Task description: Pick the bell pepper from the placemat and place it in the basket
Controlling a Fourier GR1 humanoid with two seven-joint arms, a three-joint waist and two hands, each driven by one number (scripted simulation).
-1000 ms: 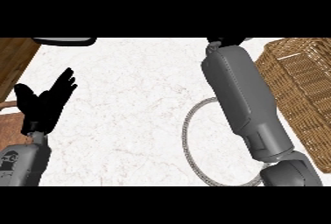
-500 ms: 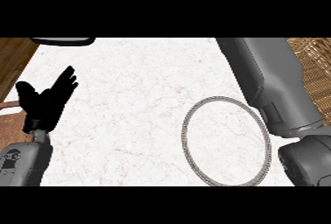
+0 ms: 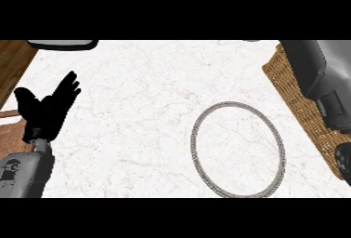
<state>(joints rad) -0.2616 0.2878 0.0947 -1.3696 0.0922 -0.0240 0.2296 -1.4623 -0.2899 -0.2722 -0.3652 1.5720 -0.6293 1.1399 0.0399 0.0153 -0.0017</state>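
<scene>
Head view, looking straight down on a white marble counter [image 3: 151, 93]. At the left edge, left hand [image 3: 47, 109], black, resting with fingers up, spread out straight and holding nothing. Below it, grey left forearm [image 3: 24, 174] coming in from the bottom corner. Under that arm, a strip of brown wood [image 3: 12, 65] along the left side of the counter. Near the middle right, a round placemat [image 3: 205, 167], just a thin grey ring with the marble showing through, lying flat with nothing on it. Just right of that, brown woven basket [image 3: 295, 95], with only its near wall in sight and touching the right side. Over the basket, big grey right arm [image 3: 322, 74] covering most of it. Right hand out of sight, so cannot tell about its fingers. Bell pepper nowhere to be seen, not on the mat, maybe hidden behind the arm, cannot tell. At the top left, a dark rounded dish edge [image 3: 61, 44] poking in.
</scene>
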